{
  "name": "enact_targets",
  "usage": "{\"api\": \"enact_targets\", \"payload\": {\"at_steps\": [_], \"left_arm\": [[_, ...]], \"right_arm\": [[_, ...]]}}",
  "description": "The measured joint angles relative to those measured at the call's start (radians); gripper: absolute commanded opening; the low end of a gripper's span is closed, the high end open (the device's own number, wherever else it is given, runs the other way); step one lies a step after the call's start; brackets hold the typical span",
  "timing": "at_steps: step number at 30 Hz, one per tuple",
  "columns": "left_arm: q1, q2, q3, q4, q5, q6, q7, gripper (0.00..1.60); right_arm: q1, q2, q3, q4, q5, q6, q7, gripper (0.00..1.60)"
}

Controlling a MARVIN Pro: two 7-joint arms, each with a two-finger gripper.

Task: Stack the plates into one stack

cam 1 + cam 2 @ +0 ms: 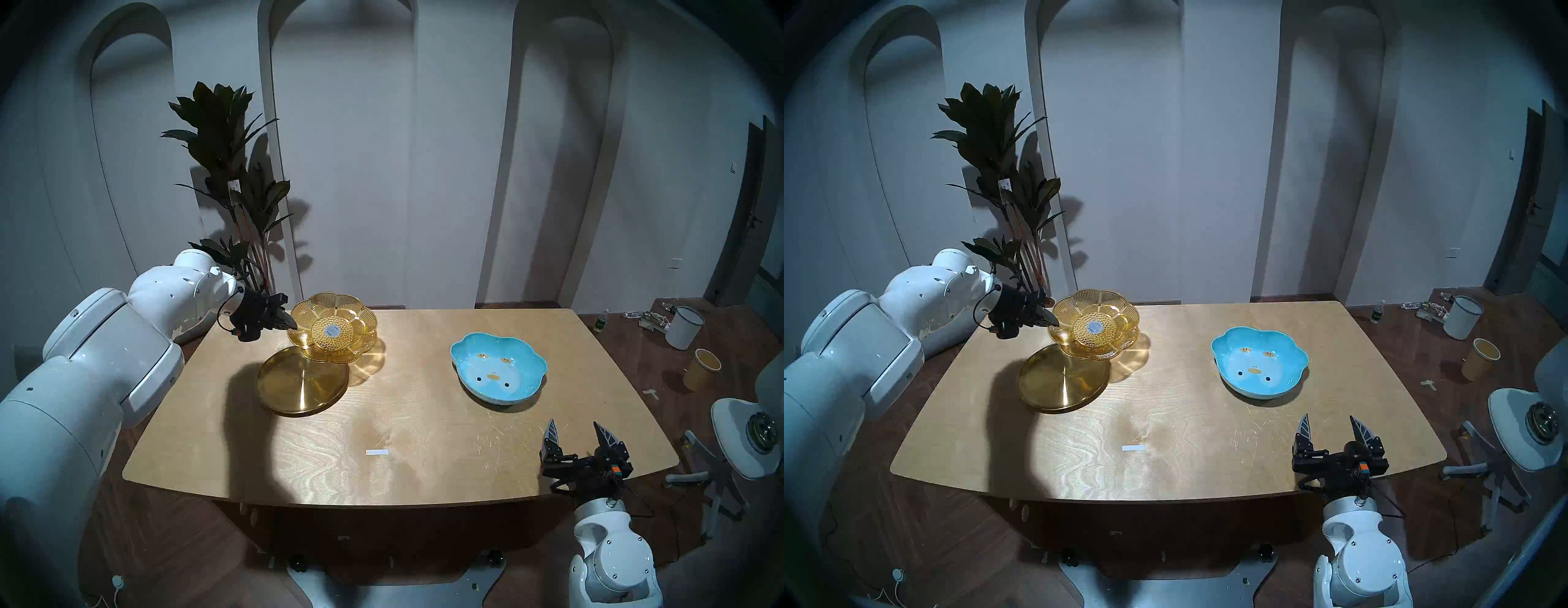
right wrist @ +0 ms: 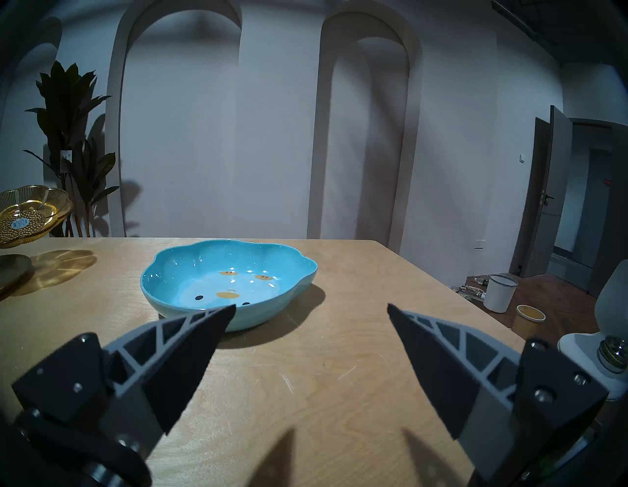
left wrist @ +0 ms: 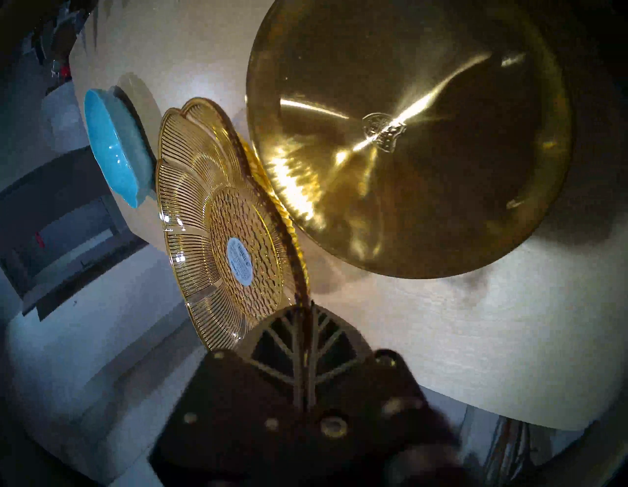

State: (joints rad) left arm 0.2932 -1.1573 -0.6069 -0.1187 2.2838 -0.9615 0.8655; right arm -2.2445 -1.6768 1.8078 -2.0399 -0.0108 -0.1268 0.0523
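Risk lies in the thin edge grip: the left claw (image 1: 285, 319) is clamped on the rim of the amber plate (image 1: 333, 327), held clear of the table (image 1: 424, 433) at centre left, only partly over the gold plate (image 1: 302, 380). Ribbed, see-through flower shape against shiny round metal; judged likely to slide or land off-centre. The glazed, lobed blue dish (image 1: 499, 367) sits at centre right. The right claw (image 1: 577, 437) stands wide, empty.
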Motion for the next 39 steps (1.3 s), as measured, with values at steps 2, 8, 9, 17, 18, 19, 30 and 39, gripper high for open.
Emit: {"api": "enact_targets", "payload": {"at_steps": [2,8,9,17,18,19,30,39], "left_arm": [[0.004,0.01,0.0,0.008,-0.003,0.0,0.0,0.0],[0.021,0.032,0.003,0.026,-0.004,0.0,0.0,0.0],[0.024,0.035,0.003,0.027,-0.004,0.0,0.0,0.0],[0.05,0.052,0.021,0.026,-0.004,0.0,0.0,0.0],[0.052,0.053,0.024,0.026,-0.003,0.0,0.0,0.0],[0.054,0.054,0.027,0.025,-0.003,0.0,0.0,0.0],[0.081,0.067,0.076,0.021,-0.001,0.0,0.0,0.0],[0.09,0.074,0.108,0.018,-0.003,0.0,0.001,0.0]], "right_arm": [[0.0,0.0,0.0,0.0,0.0,0.0,0.0,1.6],[0.001,-0.001,0.001,0.001,-0.001,0.0,0.001,1.6],[0.002,-0.002,0.001,0.001,-0.001,0.0,0.001,1.6],[0.003,-0.003,0.002,0.002,-0.003,0.0,0.002,1.6],[0.003,-0.003,0.002,0.002,-0.003,0.0,0.002,1.6],[0.003,-0.003,0.002,0.002,-0.003,0.0,0.002,1.6],[0.004,-0.005,0.003,0.003,-0.005,0.0,0.004,1.6],[0.005,-0.007,0.004,0.004,-0.007,0.0,0.005,1.6]]}}
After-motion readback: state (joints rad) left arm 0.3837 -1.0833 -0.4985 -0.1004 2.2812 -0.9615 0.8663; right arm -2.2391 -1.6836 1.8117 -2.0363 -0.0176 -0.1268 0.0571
